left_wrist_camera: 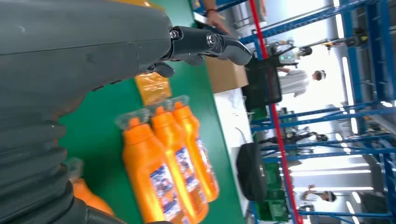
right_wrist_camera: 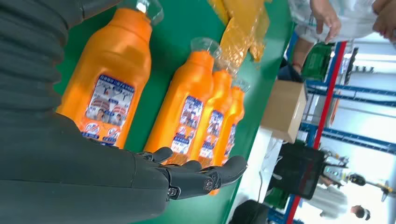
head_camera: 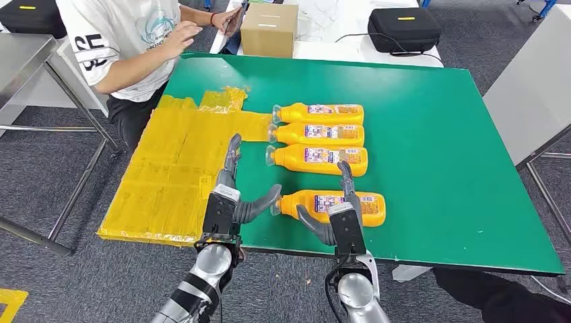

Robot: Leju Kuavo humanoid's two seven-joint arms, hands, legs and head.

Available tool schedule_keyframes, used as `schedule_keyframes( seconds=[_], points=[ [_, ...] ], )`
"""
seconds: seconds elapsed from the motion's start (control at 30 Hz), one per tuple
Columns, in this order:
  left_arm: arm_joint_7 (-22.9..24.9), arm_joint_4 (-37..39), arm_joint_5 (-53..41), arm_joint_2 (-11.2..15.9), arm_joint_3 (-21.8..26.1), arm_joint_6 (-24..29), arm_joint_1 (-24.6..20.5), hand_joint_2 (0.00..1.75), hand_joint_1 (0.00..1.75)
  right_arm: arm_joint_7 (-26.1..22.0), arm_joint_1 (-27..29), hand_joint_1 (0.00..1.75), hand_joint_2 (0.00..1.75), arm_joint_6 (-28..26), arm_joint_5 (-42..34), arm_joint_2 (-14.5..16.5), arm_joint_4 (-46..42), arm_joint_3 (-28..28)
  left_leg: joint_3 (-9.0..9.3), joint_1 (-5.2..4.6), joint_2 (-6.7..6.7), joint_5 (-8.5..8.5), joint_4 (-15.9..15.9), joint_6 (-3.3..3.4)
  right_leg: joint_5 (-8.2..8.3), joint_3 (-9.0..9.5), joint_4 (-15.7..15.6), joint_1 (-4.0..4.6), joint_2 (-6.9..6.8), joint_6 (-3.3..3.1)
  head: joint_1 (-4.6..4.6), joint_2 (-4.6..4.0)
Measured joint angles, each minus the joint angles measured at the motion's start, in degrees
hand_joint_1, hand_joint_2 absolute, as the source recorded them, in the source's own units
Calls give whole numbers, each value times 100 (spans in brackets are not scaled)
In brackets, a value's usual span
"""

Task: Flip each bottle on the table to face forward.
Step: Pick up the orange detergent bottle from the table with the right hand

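Note:
Several orange bottles with clear caps lie on their sides on the green table, labels up, caps pointing left. Three form a tight row farther back; the nearest bottle lies alone by the front edge. My left hand hovers just left of that bottle's cap, fingers spread, thumb reaching toward the cap, holding nothing. My right hand sits over the bottle's body, fingers extended above the label, not gripping it. The right wrist view shows the nearest bottle and the others beyond my open fingers.
A yellow plastic sheet covers the table's left part. A person in a white shirt stands at the back left near a cardboard box. A black case sits on the far table. The green table's right half is bare.

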Motion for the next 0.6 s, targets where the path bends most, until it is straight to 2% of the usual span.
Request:
schedule_keyframes(
  seconds=[0.17, 0.33, 0.47, 0.6],
  points=[
    [49, 38, 57, -49, 21, -55, -147, 175, 0, -27, 0, 0, 175, 9, 0, 44, -23, -2, 2, 0, 1, 0, 0, 0, 1, 1, 1, 0, 1, 1, 0, 0],
    [244, 72, 490, -70, -19, -400, -181, 175, 0, -27, 7, 0, 175, -8, 2, 49, -58, -2, 2, 0, 2, 0, 0, 0, 1, 1, 1, 0, 1, 1, 0, 0],
    [245, 72, 491, -70, -20, -401, -181, 175, 0, -27, 7, 0, 175, -9, 2, 49, -58, -2, 2, 0, 2, 0, 0, 0, 1, 1, 1, 0, 1, 1, 0, 0],
    [223, 116, 712, -54, -264, -278, -102, 175, 0, 5, 120, 0, 175, -130, 125, 16, -136, -62, -1, 0, 1, -3, 0, 2, 0, 0, 0, 0, 0, 1, -1, 0]
  ],
)
